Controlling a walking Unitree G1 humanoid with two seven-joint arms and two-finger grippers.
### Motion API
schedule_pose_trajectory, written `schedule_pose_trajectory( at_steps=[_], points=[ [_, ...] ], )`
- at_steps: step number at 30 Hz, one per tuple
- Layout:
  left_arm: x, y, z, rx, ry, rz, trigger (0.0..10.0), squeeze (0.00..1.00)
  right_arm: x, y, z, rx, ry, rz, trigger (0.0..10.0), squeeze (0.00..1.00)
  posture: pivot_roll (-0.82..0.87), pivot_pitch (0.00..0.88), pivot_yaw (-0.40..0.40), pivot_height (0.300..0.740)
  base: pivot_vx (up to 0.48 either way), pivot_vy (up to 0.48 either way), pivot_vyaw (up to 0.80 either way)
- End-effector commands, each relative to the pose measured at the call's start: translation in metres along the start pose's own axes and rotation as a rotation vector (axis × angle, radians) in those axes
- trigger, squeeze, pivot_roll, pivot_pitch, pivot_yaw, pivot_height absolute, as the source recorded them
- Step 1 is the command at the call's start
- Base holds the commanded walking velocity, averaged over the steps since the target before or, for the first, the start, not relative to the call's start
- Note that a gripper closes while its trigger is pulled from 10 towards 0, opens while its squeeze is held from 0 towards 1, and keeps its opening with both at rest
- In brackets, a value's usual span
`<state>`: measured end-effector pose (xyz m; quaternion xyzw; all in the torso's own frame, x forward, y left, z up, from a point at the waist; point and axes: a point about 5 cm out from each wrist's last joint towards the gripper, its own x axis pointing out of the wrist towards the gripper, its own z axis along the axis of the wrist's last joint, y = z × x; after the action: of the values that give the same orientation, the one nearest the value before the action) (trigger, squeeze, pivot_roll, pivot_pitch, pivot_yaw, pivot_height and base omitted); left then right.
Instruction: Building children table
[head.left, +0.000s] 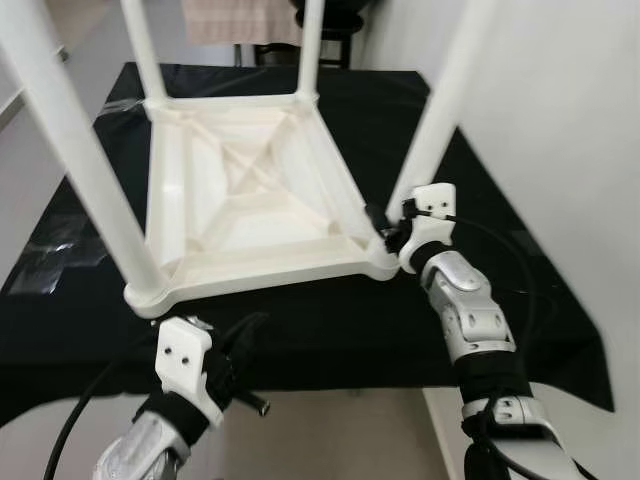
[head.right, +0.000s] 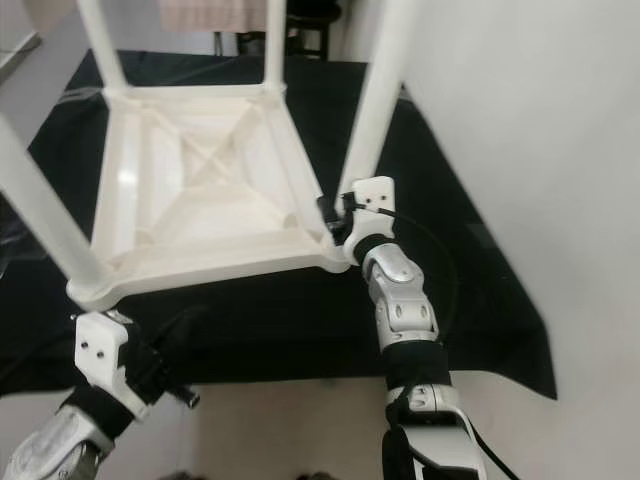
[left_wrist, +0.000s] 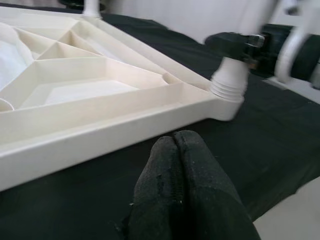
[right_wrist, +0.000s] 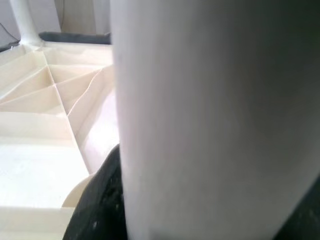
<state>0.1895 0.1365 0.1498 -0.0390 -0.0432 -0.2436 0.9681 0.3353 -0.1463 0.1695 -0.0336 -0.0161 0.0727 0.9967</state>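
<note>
A white plastic children's table (head.left: 250, 190) lies upside down on a black cloth (head.left: 330, 320), its legs pointing up. My right gripper (head.left: 392, 228) is at the table's near right corner, shut on the base of the near right leg (head.left: 445, 100). In the right wrist view that leg (right_wrist: 210, 120) stands between dark fingers (right_wrist: 100, 200). My left gripper (head.left: 255, 325) hovers low over the cloth just in front of the table's near edge, close to the near left leg (head.left: 75, 150). Its fingers (left_wrist: 200, 185) are pressed together and hold nothing.
A white wall (head.left: 560, 120) runs close along the right side. The cloth's front edge drops to pale floor (head.left: 330, 430). Crinkled clear film (head.left: 60, 250) lies on the cloth at the left. Dark furniture and a hanging fabric (head.left: 240, 20) stand behind the table.
</note>
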Motion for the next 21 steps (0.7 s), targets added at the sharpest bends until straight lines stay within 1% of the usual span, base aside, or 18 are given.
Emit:
schedule_pose_trajectory(
  at_steps=[1, 2, 5, 7, 8, 9, 10, 11, 12, 13, 14, 15, 16, 17, 18, 19, 21],
  points=[
    [-0.001, 0.000, 0.001, -0.007, 0.004, -0.017, 10.0, 0.00, -0.012, 0.013, -0.019, -0.138, 0.084, 0.030, 0.0, 0.00, 0.11, 0.161, -0.095, 0.740, 0.000, 0.000, 0.00],
    [-0.001, 0.000, 0.000, -0.008, 0.006, -0.018, 10.0, 0.00, -0.012, 0.020, -0.021, -0.148, 0.077, 0.062, 0.0, 0.00, 0.12, 0.156, -0.104, 0.740, 0.000, 0.000, 0.00],
    [-0.001, 0.000, -0.001, -0.007, 0.008, -0.019, 10.0, 0.00, -0.009, 0.023, -0.024, -0.153, 0.085, 0.087, 0.0, 0.00, 0.13, 0.150, -0.117, 0.740, 0.000, 0.000, 0.00],
    [0.000, 0.001, -0.001, -0.007, 0.008, -0.017, 10.0, 0.00, -0.009, 0.030, -0.025, -0.147, 0.089, 0.125, 0.0, 0.00, 0.12, 0.145, -0.120, 0.740, 0.000, 0.000, 0.00],
    [0.000, 0.001, -0.001, -0.007, 0.007, -0.017, 10.0, 0.00, -0.010, 0.035, -0.024, -0.106, 0.086, 0.177, 10.0, 0.00, 0.13, 0.140, -0.119, 0.740, 0.000, 0.000, 0.00],
    [0.000, 0.001, -0.001, -0.007, 0.007, -0.017, 10.0, 0.00, -0.010, 0.035, -0.024, -0.106, 0.086, 0.177, 10.0, 0.00, 0.13, 0.140, -0.119, 0.740, 0.000, 0.000, 0.00],
    [0.000, 0.001, -0.002, -0.007, 0.007, -0.017, 10.0, 0.00, -0.010, 0.039, -0.024, -0.075, 0.084, 0.212, 10.0, 0.00, 0.12, 0.136, -0.117, 0.740, 0.000, 0.000, 0.00],
    [0.001, 0.000, -0.002, -0.007, 0.007, -0.018, 10.0, 0.00, -0.009, 0.042, -0.021, 0.007, 0.068, 0.280, 10.0, 0.77, 0.13, 0.130, -0.114, 0.740, 0.000, 0.000, 0.00],
    [0.001, 0.000, -0.002, -0.008, 0.007, -0.019, 10.0, 0.00, -0.010, 0.045, -0.017, 0.061, 0.059, 0.303, 10.0, 0.77, 0.13, 0.130, -0.114, 0.740, 0.000, 0.000, 0.00],
    [0.001, 0.000, -0.002, -0.008, 0.007, -0.019, 10.0, 0.00, -0.010, 0.045, -0.017, 0.061, 0.059, 0.303, 10.0, 0.77, 0.13, 0.130, -0.114, 0.740, 0.000, 0.000, 0.00],
    [0.001, 0.000, -0.003, -0.009, 0.008, -0.019, 10.0, 0.00, -0.011, 0.051, -0.010, 0.122, 0.032, 0.402, 10.0, 1.00, 0.12, 0.126, -0.112, 0.740, 0.000, 0.000, 0.00],
    [0.001, -0.001, -0.003, -0.010, 0.009, -0.020, 10.0, 0.00, -0.013, 0.055, 0.000, 0.131, -0.010, 0.523, 10.0, 1.00, 0.13, 0.120, -0.111, 0.740, 0.000, 0.000, 0.00],
    [0.001, -0.001, -0.004, -0.011, 0.009, -0.020, 10.0, 0.00, -0.016, 0.055, 0.009, 0.095, -0.036, 0.649, 10.0, 1.00, 0.12, 0.115, -0.113, 0.740, 0.000, 0.000, 0.00],
    [0.001, -0.001, -0.004, -0.011, 0.009, -0.020, 10.0, 0.00, -0.016, 0.055, 0.009, 0.095, -0.036, 0.649, 10.0, 1.00, 0.12, 0.115, -0.113, 0.740, 0.000, 0.000, 0.00],
    [0.002, -0.001, -0.004, -0.012, 0.009, -0.021, 10.0, 0.00, -0.019, 0.055, 0.015, 0.065, -0.049, 0.733, 10.0, 1.00, 0.13, 0.115, -0.113, 0.740, 0.000, 0.000, 0.00],
    [0.002, -0.002, -0.004, -0.013, 0.009, -0.021, 10.0, 0.00, -0.019, 0.049, 0.020, 0.019, -0.061, 0.802, 10.0, 0.46, 0.13, 0.115, -0.115, 0.740, 0.000, 0.000, 0.00],
    [0.002, -0.002, -0.004, -0.013, 0.009, -0.021, 10.0, 0.00, -0.019, 0.049, 0.020, 0.019, -0.061, 0.802, 10.0, 0.46, 0.13, 0.115, -0.115, 0.740, 0.000, 0.000, 0.00]
  ],
)
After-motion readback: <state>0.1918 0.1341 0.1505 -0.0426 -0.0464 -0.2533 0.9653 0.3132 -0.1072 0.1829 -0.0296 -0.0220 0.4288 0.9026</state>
